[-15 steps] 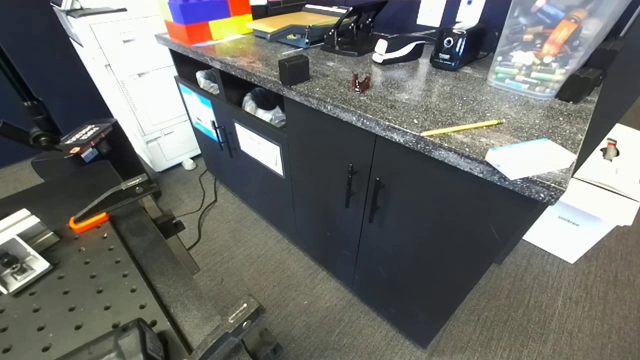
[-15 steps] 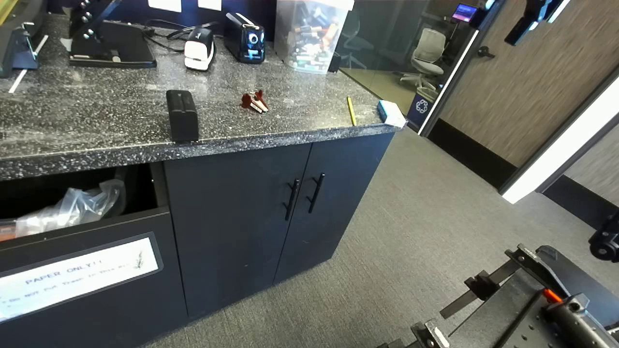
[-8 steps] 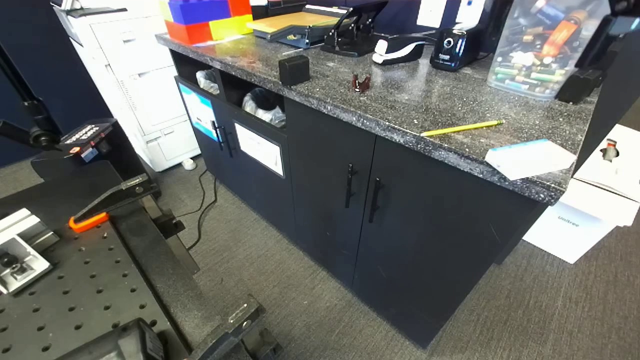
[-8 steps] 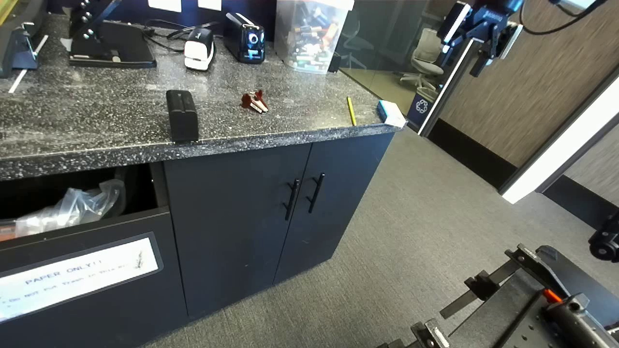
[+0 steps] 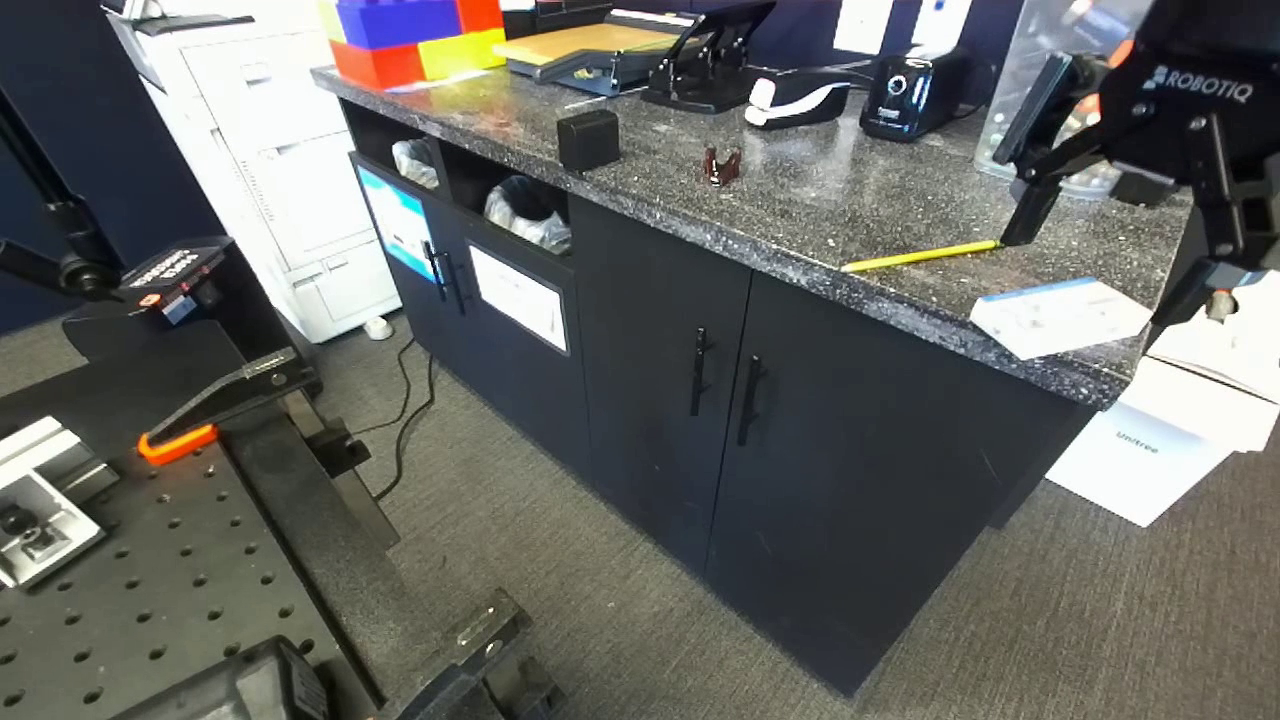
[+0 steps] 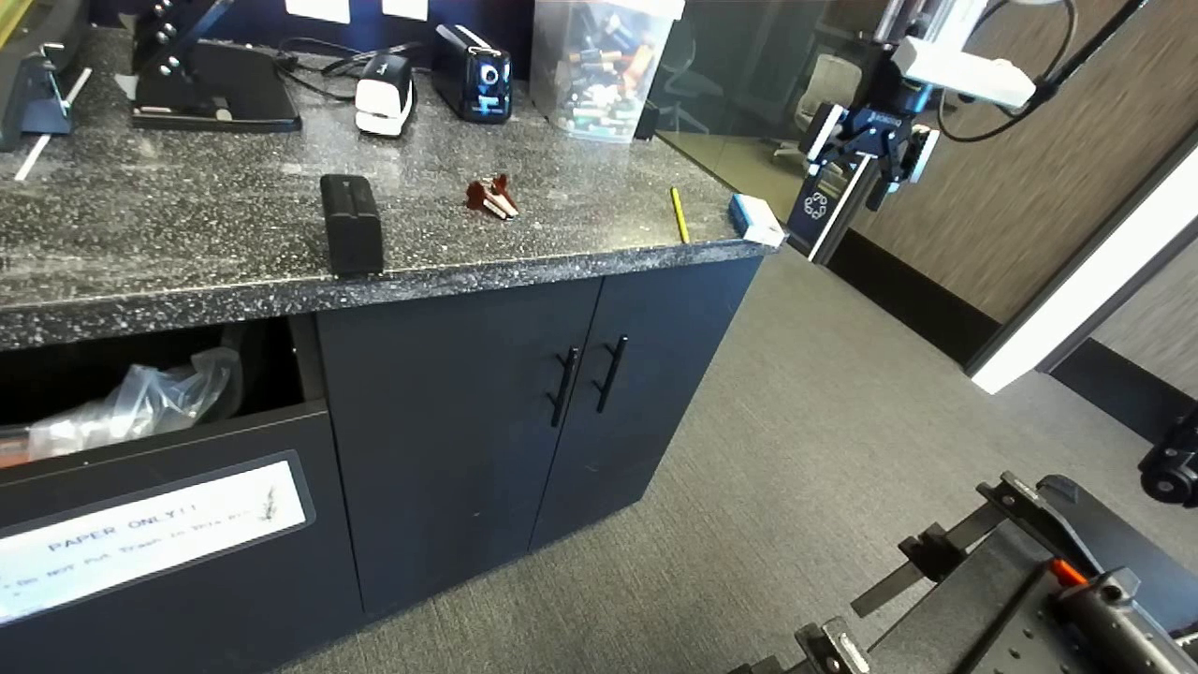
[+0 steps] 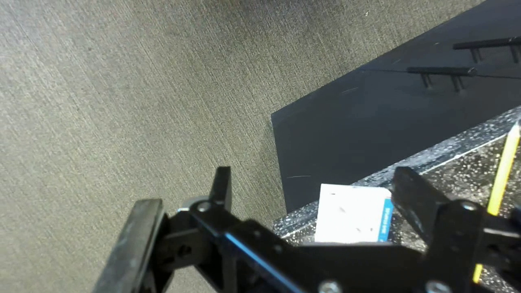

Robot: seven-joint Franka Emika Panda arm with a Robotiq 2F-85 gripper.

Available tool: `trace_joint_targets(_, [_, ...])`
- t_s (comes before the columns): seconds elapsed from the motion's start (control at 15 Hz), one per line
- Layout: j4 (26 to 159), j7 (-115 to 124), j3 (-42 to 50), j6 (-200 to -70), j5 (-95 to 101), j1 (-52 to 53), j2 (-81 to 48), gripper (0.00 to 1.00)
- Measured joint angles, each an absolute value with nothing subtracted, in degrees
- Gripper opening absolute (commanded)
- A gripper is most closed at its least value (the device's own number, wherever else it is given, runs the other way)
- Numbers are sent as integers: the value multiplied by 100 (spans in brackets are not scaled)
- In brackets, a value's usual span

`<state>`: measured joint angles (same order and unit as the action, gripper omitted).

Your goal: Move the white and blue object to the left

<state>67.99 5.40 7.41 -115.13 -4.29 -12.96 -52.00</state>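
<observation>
Spread wide and holding nothing, the robot hand (image 7: 312,176) hangs right of the yellow pencil (image 5: 921,256) in both exterior views, apparently to straddle the white and blue box (image 5: 1062,320) lying on the tabletop (image 6: 580,192) near that pencil.

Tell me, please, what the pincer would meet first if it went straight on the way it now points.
Possibly the white and blue box: in the wrist view it shows off-centre within the open pincer. Depth is unclear; the pincer might instead pass beside the counter toward the floor.
</observation>
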Motion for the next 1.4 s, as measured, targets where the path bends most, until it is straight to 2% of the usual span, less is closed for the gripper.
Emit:
trace_joint_targets(0.8, [3834,1135,547,-10866,-513,-1297,-7227,100])
trace_joint_targets(1.2, [3182,1417,555,-10459,-491,-1358,-7720,100])
trace_joint_targets(1.27, [3095,1423,556,-10458,-483,-1369,-7779,96])
trace_joint_targets(1.33, [2999,1423,556,-10458,-465,-1378,-7842,74])
trace_joint_targets(1.4, [2904,1423,559,-10459,-440,-1382,-7904,71])
